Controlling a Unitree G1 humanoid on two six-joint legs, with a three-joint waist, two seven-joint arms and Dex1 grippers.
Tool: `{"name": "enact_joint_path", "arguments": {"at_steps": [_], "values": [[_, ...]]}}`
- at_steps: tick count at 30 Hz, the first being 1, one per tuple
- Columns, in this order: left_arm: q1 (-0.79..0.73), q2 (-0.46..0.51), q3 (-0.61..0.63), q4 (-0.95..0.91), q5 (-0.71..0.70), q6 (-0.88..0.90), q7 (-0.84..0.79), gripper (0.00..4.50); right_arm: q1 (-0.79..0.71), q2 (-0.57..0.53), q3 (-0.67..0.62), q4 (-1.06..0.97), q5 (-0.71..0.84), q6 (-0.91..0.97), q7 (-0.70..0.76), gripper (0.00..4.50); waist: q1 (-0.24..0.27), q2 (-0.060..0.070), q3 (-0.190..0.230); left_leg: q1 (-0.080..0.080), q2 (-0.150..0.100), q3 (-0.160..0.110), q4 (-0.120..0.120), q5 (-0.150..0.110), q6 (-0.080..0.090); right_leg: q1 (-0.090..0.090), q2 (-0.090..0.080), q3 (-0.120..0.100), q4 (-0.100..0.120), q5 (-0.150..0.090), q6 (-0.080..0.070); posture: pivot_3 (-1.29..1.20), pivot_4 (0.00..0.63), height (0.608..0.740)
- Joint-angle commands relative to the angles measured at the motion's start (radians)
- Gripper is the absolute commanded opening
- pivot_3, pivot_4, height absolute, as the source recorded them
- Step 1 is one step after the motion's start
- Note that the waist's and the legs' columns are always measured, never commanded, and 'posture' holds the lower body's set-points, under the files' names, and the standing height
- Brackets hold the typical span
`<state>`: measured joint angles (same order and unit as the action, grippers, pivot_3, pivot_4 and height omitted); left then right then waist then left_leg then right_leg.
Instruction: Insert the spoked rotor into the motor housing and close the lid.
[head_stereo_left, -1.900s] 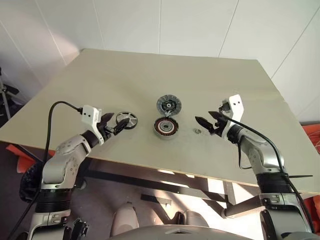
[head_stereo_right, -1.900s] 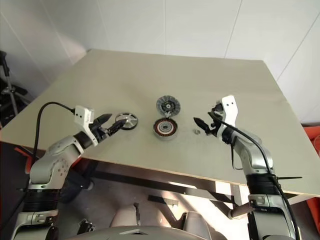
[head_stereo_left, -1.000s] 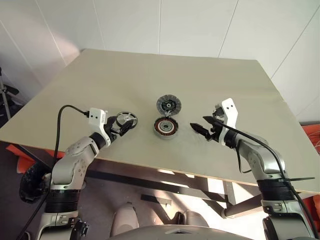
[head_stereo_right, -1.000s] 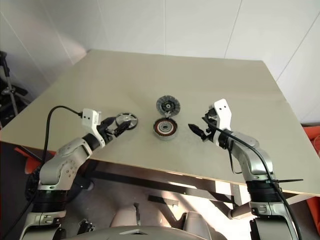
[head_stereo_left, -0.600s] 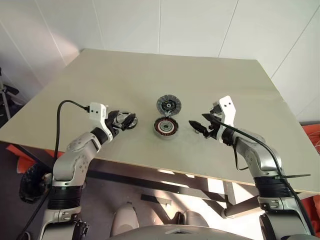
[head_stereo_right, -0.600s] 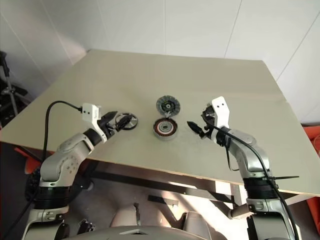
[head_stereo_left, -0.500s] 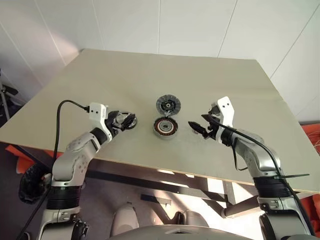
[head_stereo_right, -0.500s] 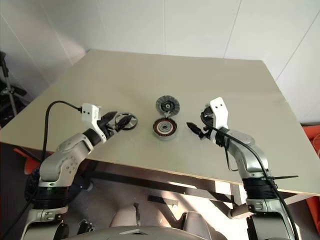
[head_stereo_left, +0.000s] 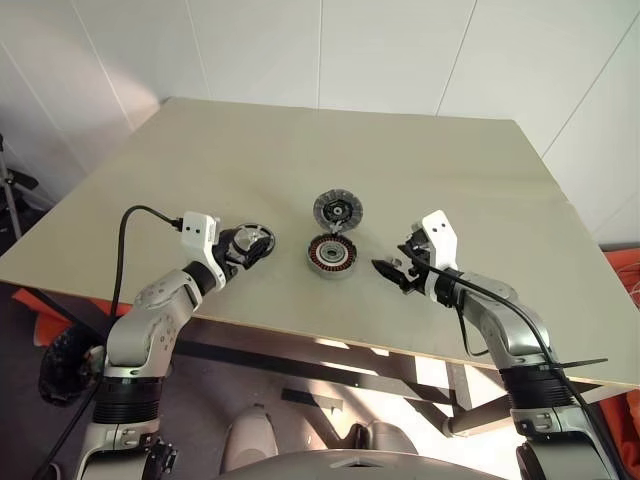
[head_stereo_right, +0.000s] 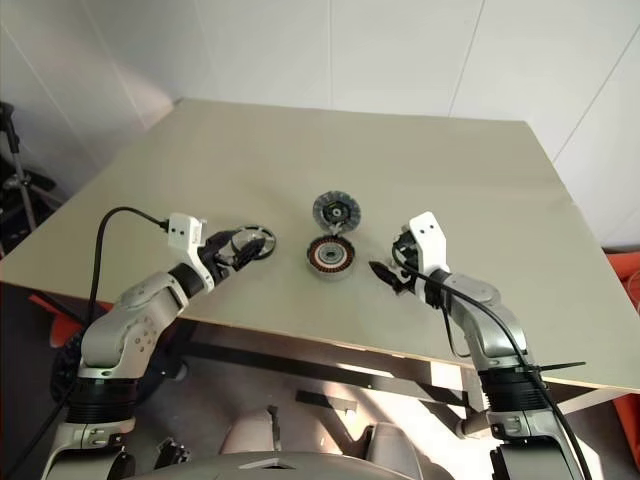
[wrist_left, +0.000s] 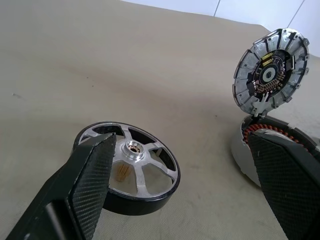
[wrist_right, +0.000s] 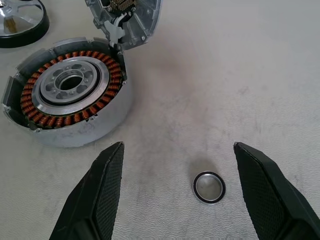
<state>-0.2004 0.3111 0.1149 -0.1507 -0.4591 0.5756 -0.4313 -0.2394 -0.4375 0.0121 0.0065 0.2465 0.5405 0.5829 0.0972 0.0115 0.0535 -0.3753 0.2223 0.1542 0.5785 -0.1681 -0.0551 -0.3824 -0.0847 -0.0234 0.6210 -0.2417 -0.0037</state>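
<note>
The bench (head_stereo_left: 300, 140) was a plain beige board with a matte, faintly speckled top. Four things lay on it, all in a loose row close to its near edge. The spoked rotor (wrist_left: 131, 169) lay flat towards the left end. The motor housing (wrist_right: 67, 96) sat mid-edge, copper winding up, with the lid (head_stereo_left: 338, 209) tilted at its far side. A small metal ring (wrist_right: 209, 187) lay just right of the housing.

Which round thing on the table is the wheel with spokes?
Start at the motor housing, the cup with orange copper coils mid-table. The spoked rotor lies flat to its left, between the left gripper's fingers. Only it has open gaps between thin silver spokes.
</note>
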Motion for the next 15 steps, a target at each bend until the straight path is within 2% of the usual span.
{"name": "enact_joint_path", "arguments": {"at_steps": [1, 15], "values": [[-0.008, 0.005, 0.001, -0.029, 0.003, -0.010, -0.001, 4.45, -0.003, 0.003, -0.015, -0.001, -0.003, -0.030, -0.006, 3.95, 0.000, 0.000, 0.000, 0.000, 0.000, 0.000, 0.000, 0.000, 0.000, 0.000, 0.000, 0.000, 0.000, 0.000, 0.000, 0.00, 0.000, 0.740], [-0.016, 0.008, -0.007, -0.022, 0.017, -0.016, -0.007, 4.45, -0.024, -0.015, -0.040, 0.110, -0.035, -0.092, -0.012, 3.95, 0.000, 0.000, 0.000, 0.000, 0.000, 0.000, 0.000, 0.000, 0.000, 0.000, 0.000, 0.000, 0.000, 0.000, 0.000, 0.00, 0.000, 0.740]]}}
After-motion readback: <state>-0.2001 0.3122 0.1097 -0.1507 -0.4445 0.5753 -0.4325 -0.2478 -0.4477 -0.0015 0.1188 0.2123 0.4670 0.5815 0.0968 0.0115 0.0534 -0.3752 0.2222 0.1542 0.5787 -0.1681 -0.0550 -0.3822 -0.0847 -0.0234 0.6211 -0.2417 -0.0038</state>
